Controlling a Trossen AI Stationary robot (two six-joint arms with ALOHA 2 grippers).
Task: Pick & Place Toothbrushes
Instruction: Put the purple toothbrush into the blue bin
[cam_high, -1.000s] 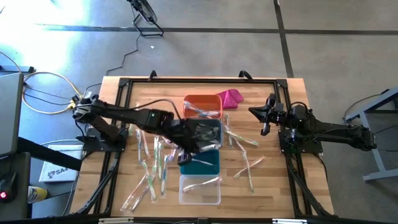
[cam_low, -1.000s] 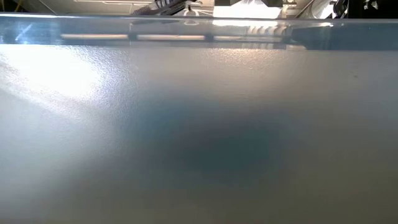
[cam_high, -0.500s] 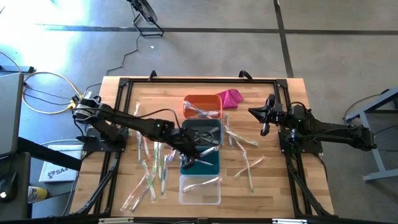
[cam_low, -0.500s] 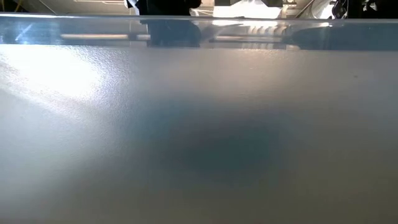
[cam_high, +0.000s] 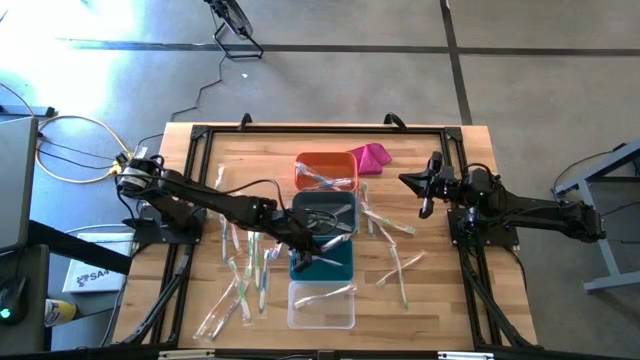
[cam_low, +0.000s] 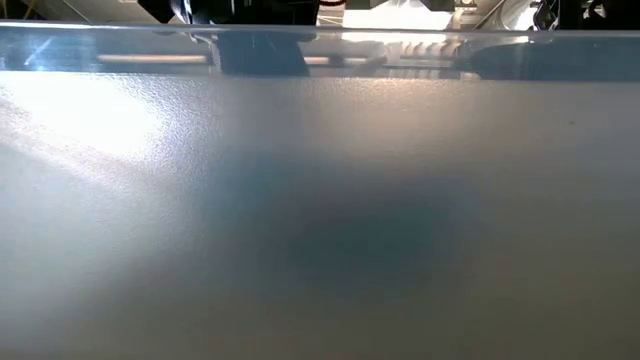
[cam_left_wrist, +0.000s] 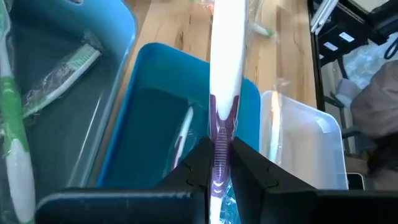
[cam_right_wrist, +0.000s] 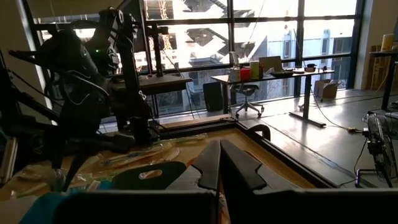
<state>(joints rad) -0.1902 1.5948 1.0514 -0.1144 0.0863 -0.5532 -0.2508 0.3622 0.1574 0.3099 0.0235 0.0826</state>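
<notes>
1. The left gripper (cam_left_wrist: 219, 163) is clamping a wrapped toothbrush (cam_left_wrist: 225, 68) by its purple-banded handle, with the white end pointing away from the fingers. In the high view the left gripper (cam_high: 303, 254) is hanging over the teal bin (cam_high: 340, 266).
2. The toothbrush is being held above the teal bin (cam_left_wrist: 146, 112), between the grey bin (cam_left_wrist: 56, 130) and the clear bin (cam_left_wrist: 305, 149). One brush is already lying in the teal bin.
3. The right gripper (cam_high: 424, 194) is waiting with its fingers closed on nothing, raised at the right side of the table (cam_high: 450, 300).
4. Handling judgement: the brush is probably light and stiff. The glossy wrapper is likely slippery, so a narrow pinch can let it twist or slide.
5. Grip point: the mid-handle is likely best, squarely across the shaft. Loose wrapper ends probably give no firm hold.
6. Remaining stock: more wrapped brushes (cam_high: 245, 275) are lying scattered on the wood left of the bins, and others (cam_high: 395, 262) are lying to the right. Some are overlapping, so a single clear one is the safer pick.
7. The low view is showing only a blurred surface.
</notes>
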